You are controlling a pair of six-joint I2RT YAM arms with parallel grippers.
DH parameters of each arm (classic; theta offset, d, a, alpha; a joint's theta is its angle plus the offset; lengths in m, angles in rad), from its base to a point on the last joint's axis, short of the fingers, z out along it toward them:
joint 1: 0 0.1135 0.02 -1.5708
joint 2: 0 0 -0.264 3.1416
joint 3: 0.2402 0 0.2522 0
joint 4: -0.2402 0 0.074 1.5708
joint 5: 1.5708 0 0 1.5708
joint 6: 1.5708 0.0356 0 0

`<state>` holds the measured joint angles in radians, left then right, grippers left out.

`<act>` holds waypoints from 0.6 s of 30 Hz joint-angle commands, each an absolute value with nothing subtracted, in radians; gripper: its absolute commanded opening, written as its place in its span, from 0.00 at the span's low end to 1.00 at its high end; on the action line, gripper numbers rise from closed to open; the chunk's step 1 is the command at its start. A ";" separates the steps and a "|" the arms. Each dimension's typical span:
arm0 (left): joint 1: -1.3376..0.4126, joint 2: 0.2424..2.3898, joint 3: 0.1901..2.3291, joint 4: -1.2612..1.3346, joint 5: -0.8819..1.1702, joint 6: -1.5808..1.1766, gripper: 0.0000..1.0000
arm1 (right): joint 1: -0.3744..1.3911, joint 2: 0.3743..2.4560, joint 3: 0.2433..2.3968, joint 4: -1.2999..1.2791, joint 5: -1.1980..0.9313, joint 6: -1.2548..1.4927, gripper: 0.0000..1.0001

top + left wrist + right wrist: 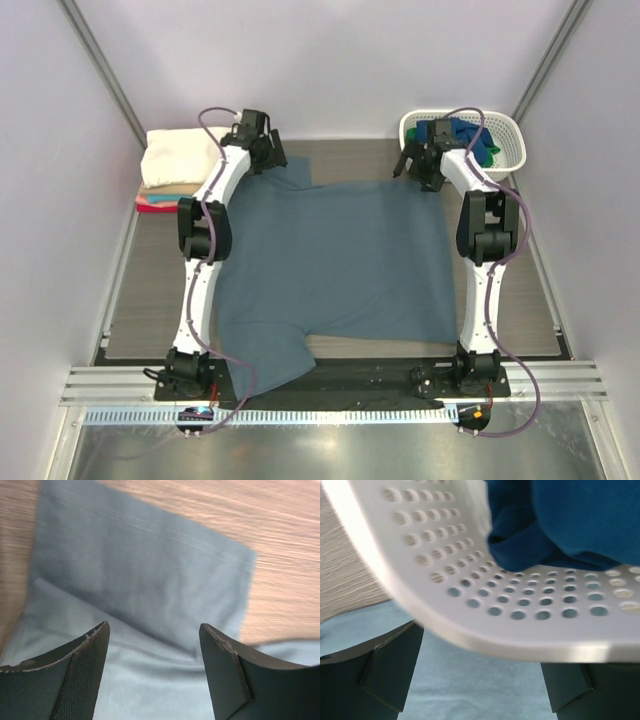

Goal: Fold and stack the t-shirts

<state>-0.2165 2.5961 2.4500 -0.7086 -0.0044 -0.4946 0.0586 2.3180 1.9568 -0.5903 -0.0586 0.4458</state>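
Since both arms are stretched out to the far side of the table (150, 300), quick rundown L to R. Just left of the left gripper (268, 152) there's a folded cream tee (180, 155) sitting on a red/teal-looking one (150, 203). Left gripper's fingers are spread pretty wide w/ nothing between them. It hangs right over the far-left sleeve (145, 565) of the slate grey-blue tee (340, 260); can't tell if the tips touch the cloth. That tee lies flat btwn the two arms, running from the grippers back toward the bases. Right gripper (412, 165) is at the tee's far-right corner, fingers fully apart, holding nothing. The white basket (510, 140) is right up against it, rim just above its fingers (390, 670) in the wrist cam. Inside are a dark blue tee (455, 130) and a bit of a green one (490, 152).
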 commanded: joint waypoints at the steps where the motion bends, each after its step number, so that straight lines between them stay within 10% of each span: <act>1: -0.233 2.401 2.427 -0.753 0.034 -0.497 0.74 | 0.063 2.223 2.003 -0.532 -0.123 0.379 0.98; 18: -0.330 1.365 1.050 -0.612 -0.120 -0.629 0.75 | 0.190 1.583 1.137 -0.525 -0.061 0.442 1.00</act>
